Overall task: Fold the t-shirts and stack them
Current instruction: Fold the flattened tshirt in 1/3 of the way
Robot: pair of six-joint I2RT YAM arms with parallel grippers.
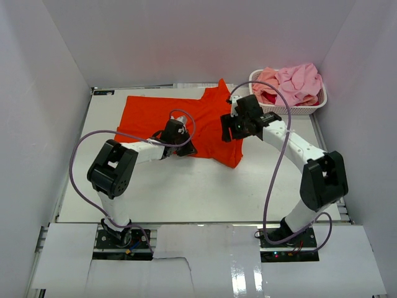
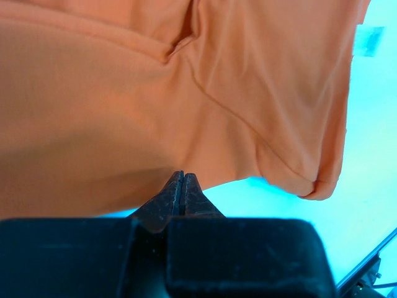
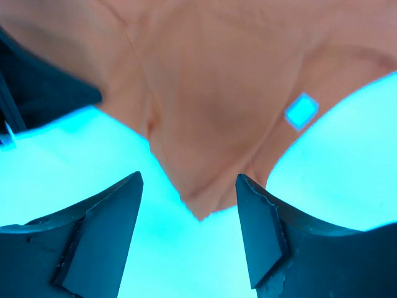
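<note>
The orange-red t-shirt (image 1: 161,115) lies spread across the far half of the table, one part trailing toward the near right. My left gripper (image 1: 185,149) is at its near hem, jaws pressed together on the hem's edge (image 2: 182,175); the cloth (image 2: 124,93) fills that view. My right gripper (image 1: 228,129) hovers over the shirt's right part, jaws wide apart and empty (image 3: 189,186). A pointed corner of the shirt (image 3: 201,205) lies between the fingers on the table.
A white perforated basket (image 1: 288,110) stands at the far right with a light pink shirt (image 1: 299,81), a salmon-peach one (image 1: 265,79) and a dark red one (image 1: 268,98). White walls close three sides. A small square mark (image 3: 302,110) is on the orange-red t-shirt.
</note>
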